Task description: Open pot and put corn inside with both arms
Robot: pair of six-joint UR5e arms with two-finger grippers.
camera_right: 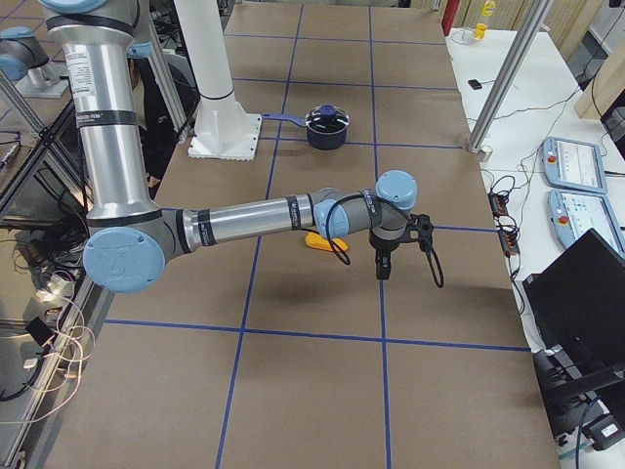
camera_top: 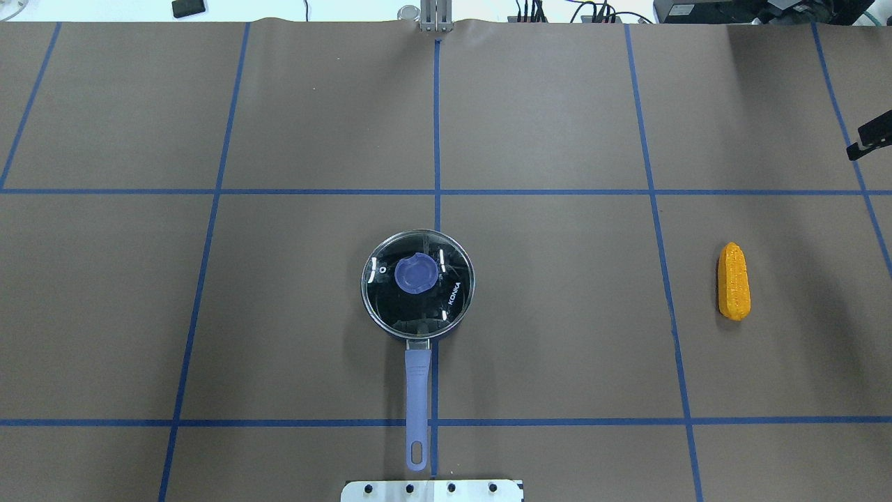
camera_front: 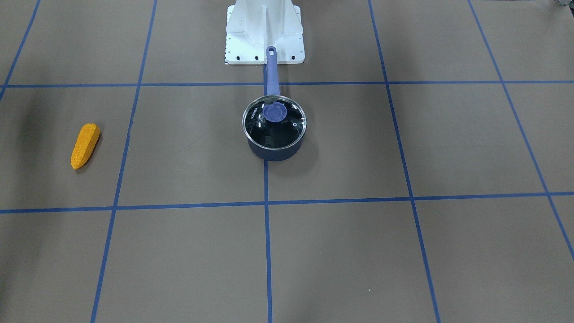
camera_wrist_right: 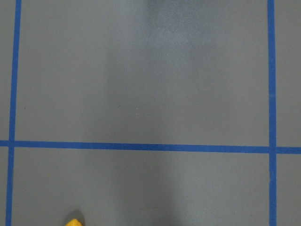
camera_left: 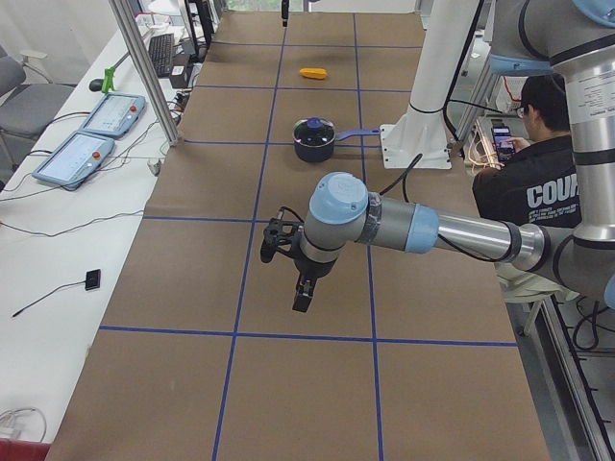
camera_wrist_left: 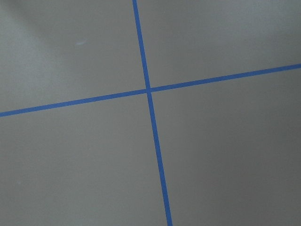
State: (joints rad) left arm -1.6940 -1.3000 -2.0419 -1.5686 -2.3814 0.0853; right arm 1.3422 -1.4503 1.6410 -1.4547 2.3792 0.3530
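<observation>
A dark blue pot [camera_top: 418, 324] with a glass lid [camera_top: 417, 280] and a blue knob stands at the table's middle, its long handle [camera_top: 417, 397] toward the robot base; it also shows in the front view [camera_front: 274, 150]. The lid is on. The yellow-orange corn [camera_top: 734, 281] lies flat on the robot's right side, seen also in the front view [camera_front: 84, 146]. My right gripper [camera_right: 383, 262] hangs above the table just past the corn [camera_right: 317, 241]; only a black sliver of it [camera_top: 867, 138] shows overhead. My left gripper [camera_left: 300, 288] hangs over bare table, far from the pot. Both are open.
The brown table has a grid of blue tape lines [camera_top: 437, 192]. The white robot base [camera_front: 264, 31] stands behind the pot handle. Teach pendants [camera_left: 82, 139] and cables lie on the side bench. A seated person [camera_left: 533, 144] is beside the robot.
</observation>
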